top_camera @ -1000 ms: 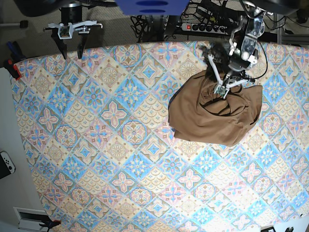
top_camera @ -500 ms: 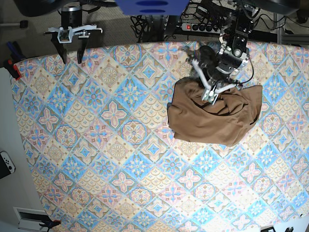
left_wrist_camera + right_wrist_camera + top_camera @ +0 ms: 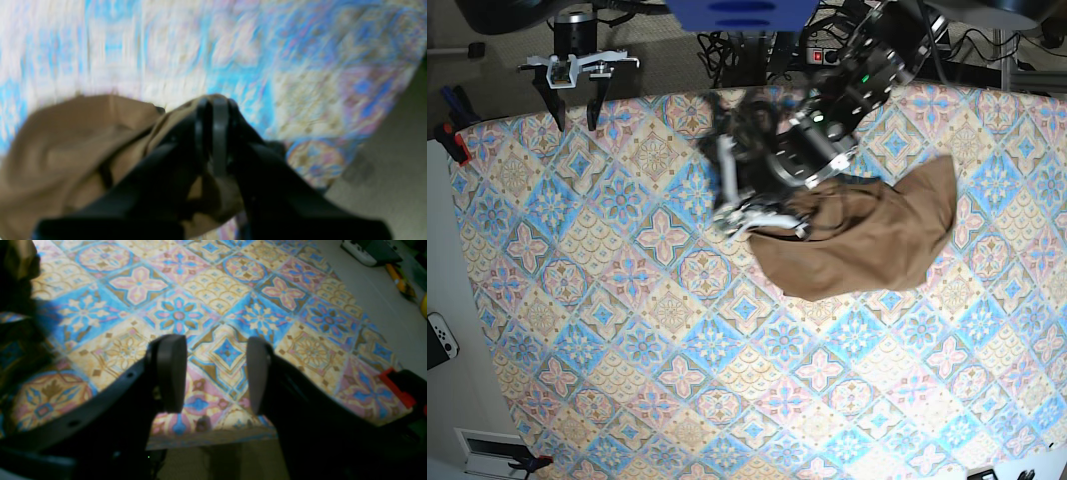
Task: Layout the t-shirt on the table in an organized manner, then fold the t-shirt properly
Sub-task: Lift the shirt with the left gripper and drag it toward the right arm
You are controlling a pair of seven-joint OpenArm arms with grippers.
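Trouble could start at the far left, so begin there: upper left of the base view, the right gripper (image 3: 575,78) hangs at the table's (image 3: 607,330) back edge, jaws spread with nothing between them, well apart from the cloth. If it is needed to take a second corner, it has a long reach across.

Moving right to the upper middle, the left gripper (image 3: 749,215) has its jaws pressed together on a fold of the t-shirt (image 3: 857,245), pinching it. The wrist view is smeared, but tan cloth shows bunched around the closed fingertips (image 3: 213,133).

Right of that, the t-shirt lies in a crumpled heap on the right half of the table, one end trailing toward the upper right. Risk here, as I judge it: the pinch looks to be on a thin gather, so a fast drag could slip it free, or pull several layers together and leave the shirt twisted rather than flat. The patterned cover could also ruck under a dragged heap.
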